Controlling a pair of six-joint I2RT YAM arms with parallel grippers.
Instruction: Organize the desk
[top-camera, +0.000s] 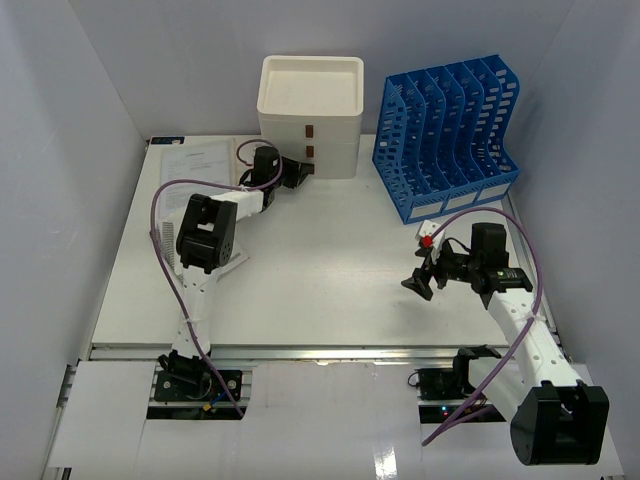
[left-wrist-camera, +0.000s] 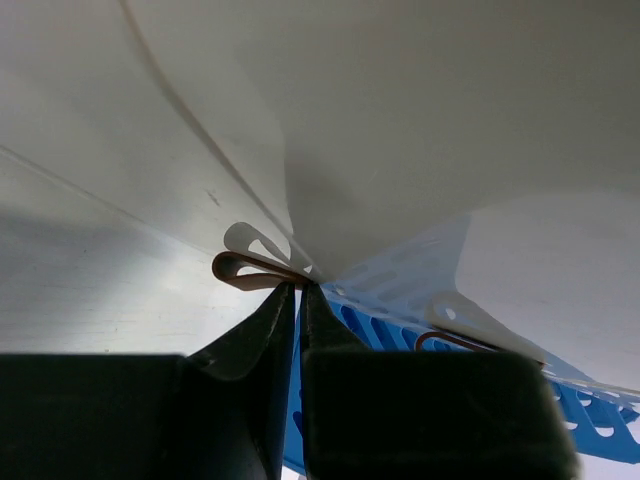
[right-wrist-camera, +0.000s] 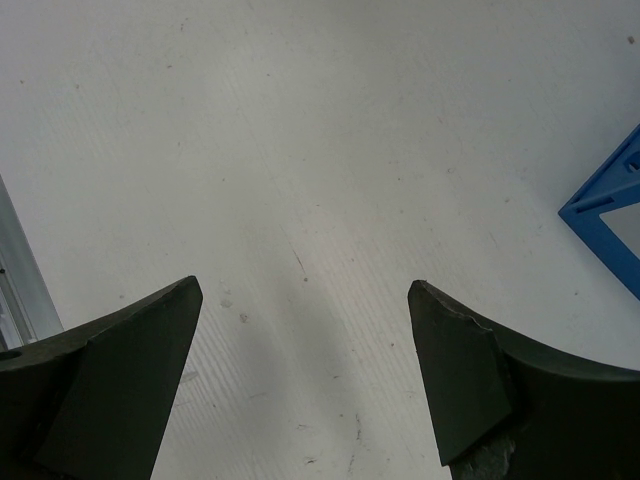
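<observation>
**A:** Left side first. Some papers (top-camera: 200, 160) lie at the far-left corner of the table (top-camera: 330, 290). The table itself is the white top that fills the whole work area, with both arms bolted at its near edge. Next along, the left gripper (left-wrist-camera: 298, 285) is up against the front of the cream drawer box (top-camera: 310, 100) at the far edge.

**B:** How far open?

**A:** Fingers nearly pressed together, with only a thin slit between them. The tips sit right at a brown drawer handle (left-wrist-camera: 245, 270). Cannot tell whether they pinch it or only touch it.

**B:** My reading is that the step in hand is working a drawer. How to do it well?

**A:** Get the handle properly caught before any pull. Then draw straight toward the near edge, level with the drawer, or the light box may skid or tip.

**B:** Moving right.

**A:** The right gripper hovers just in front of the blue file rack (top-camera: 445, 140) at the far right, over bare table, jaws spread wide, holding nothing and touching nothing.
</observation>
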